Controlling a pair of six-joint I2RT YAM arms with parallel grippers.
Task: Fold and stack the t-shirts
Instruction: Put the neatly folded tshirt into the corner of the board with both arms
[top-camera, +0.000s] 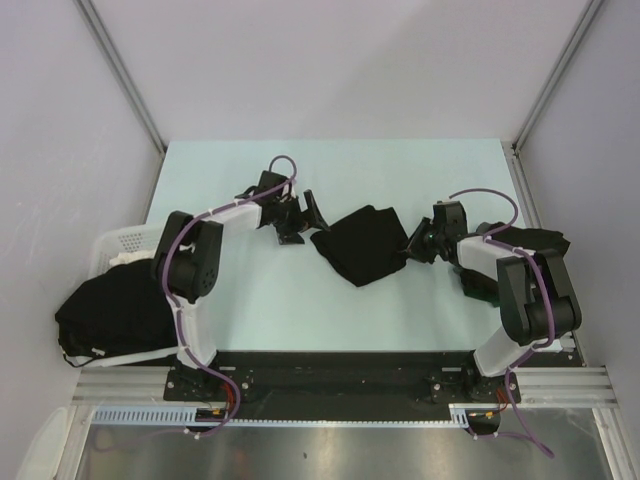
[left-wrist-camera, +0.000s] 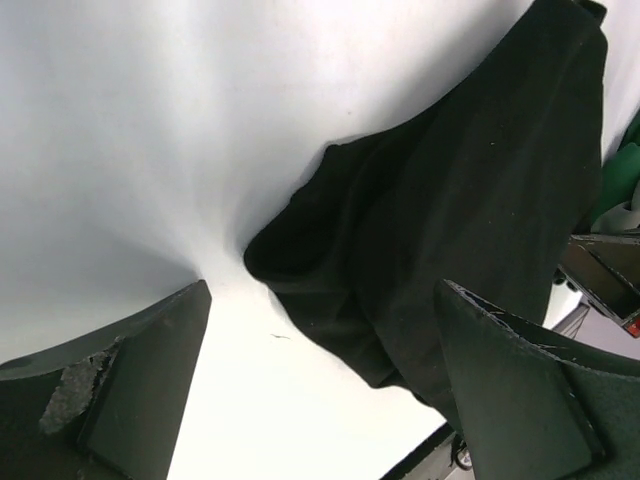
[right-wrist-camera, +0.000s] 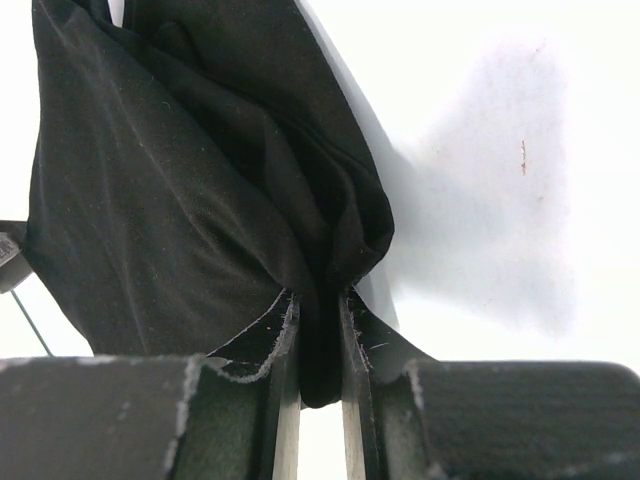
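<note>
Top external | pale table (top-camera: 260, 310), grey walls (top-camera: 330, 60) | right end effector (right-wrist-camera: 318, 300) pinches t-shirt (top-camera: 362, 245) (perhaps folded) | left end effector (left-wrist-camera: 325, 290) spread

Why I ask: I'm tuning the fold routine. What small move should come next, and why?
Probably the left gripper should ease onto the nearest edge of the t-shirt and close. The right gripper is shut on its other side, the left fingers stand open, holding nothing, and the shirt lies folded between the arms, so a second hold seems needed to move it.
</note>
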